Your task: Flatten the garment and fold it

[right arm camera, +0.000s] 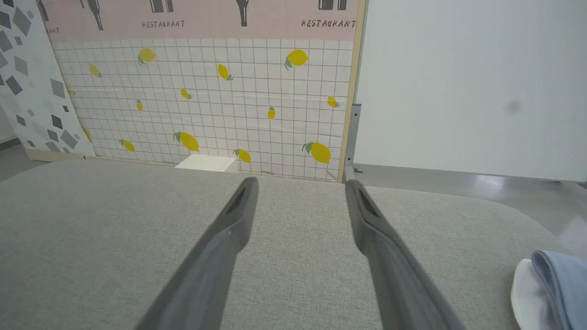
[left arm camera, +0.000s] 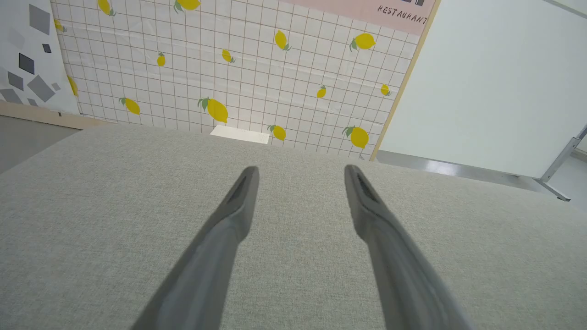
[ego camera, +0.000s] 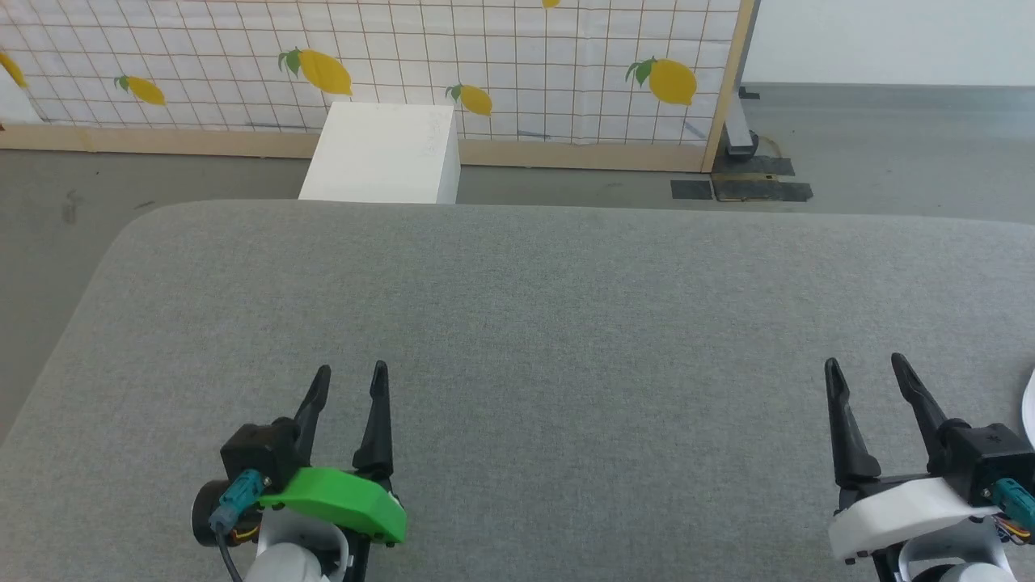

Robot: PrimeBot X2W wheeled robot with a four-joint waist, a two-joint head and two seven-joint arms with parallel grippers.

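Note:
The garment (right arm camera: 557,284) shows as a light blue fold on a white plate at the lower right of the right wrist view; the plate lies on the grey padded table (ego camera: 517,283) to the right of my right gripper. A white sliver of the plate (ego camera: 1029,404) touches the head view's right edge. My left gripper (ego camera: 351,370) hovers over bare table at the lower left, open and empty. At the lower right, my right gripper (ego camera: 864,363) is open too, with nothing between its fingers. Each wrist view shows its own gripper, left (left arm camera: 300,170) and right (right arm camera: 301,182), spread over grey cloth.
A white box (ego camera: 380,153) stands on the floor just past the table's far edge. Behind it runs a lemon-patterned panel (ego camera: 517,56) with a wooden frame. The table's rounded left corner (ego camera: 137,222) drops to grey floor.

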